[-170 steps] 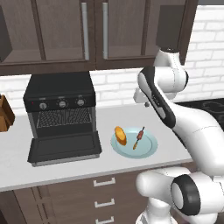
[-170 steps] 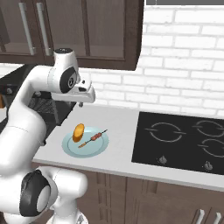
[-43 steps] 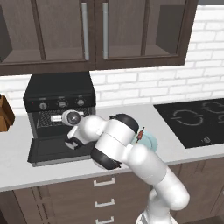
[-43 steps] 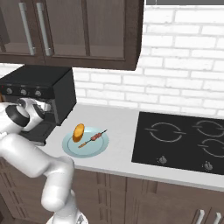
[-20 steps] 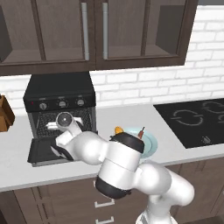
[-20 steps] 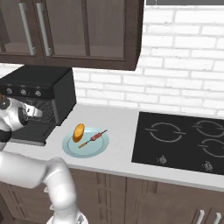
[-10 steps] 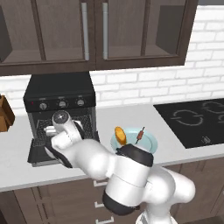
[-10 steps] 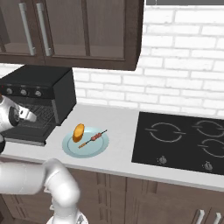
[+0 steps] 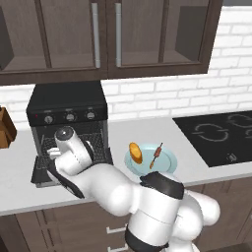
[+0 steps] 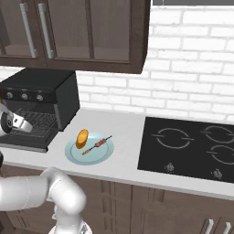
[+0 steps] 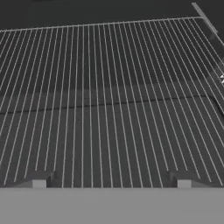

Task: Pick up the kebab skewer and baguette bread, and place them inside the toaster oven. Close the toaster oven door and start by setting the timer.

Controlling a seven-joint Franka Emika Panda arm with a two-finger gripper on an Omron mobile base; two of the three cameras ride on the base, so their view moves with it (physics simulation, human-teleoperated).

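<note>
Dark cabinets [image 9: 103, 39] (glass-fronted), white brick wall [image 10: 192, 68]

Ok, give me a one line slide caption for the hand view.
Open claw poised close over the toaster oven's wire rack, nothing held between its fingertips.

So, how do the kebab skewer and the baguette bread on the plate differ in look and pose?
The thin kebab skewer with red-brown chunks is long and slender; the stubby golden-orange baguette bread is a thick oval. The skewer lies on the side of the plate nearer the cooktop, the bread on the side nearer the black toaster oven. Both rest apart on the round pale blue plate, untouched.
</note>
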